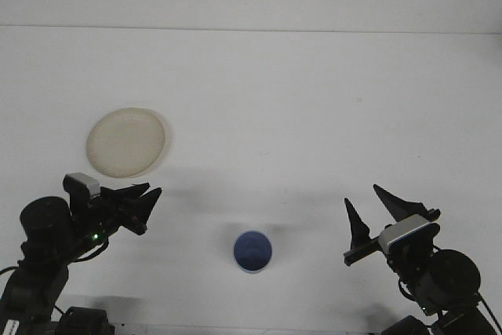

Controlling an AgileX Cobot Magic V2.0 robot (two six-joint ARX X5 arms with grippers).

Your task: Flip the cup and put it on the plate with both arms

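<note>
Now right gripper (379,209) at lower right, black fingers spread wide, pointing up, empty, well apart from cup. Left gripper (147,202) at lower left, fingers close together, tips pointing right, holding nothing, just below plate. Small blue round cup (252,251) upright, mouth up, on white table (298,100) between both arms, near front edge. Cream round plate (126,142) empty, left of centre, well apart from cup.
</note>
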